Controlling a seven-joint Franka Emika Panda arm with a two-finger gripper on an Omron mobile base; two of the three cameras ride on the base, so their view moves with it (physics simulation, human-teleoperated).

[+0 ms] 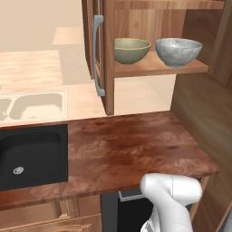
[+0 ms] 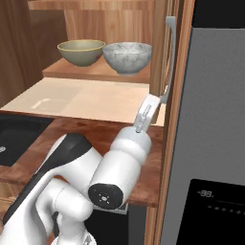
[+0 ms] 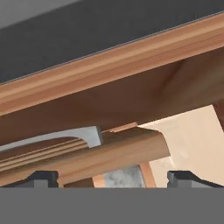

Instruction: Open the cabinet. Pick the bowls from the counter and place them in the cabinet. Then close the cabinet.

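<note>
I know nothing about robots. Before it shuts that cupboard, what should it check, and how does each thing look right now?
1. Both bowls on the shelf: olive bowl and grey-white bowl sit inside the cabinet: ok.
2. Counter free of bowls: ok.
3. Gripper open, holding nothing: ok.
4. Gripper beside the right door near its handle: ok.
5. Contact with door: cannot tell.
6. Doors closed: not ok.

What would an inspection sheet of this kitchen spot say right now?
Surface: counter bare, black sink set into it.
Job's things: olive bowl and white-grey bowl side by side on the shelf of the cabinet; both doors open.
Clutter: nothing seen.
Grippers: gripper open, at the lower edge of the right door, just below its handle.
Cables: nothing seen.
Surroundings: grey fridge to the right; paler countertop with beige sink behind.
</note>
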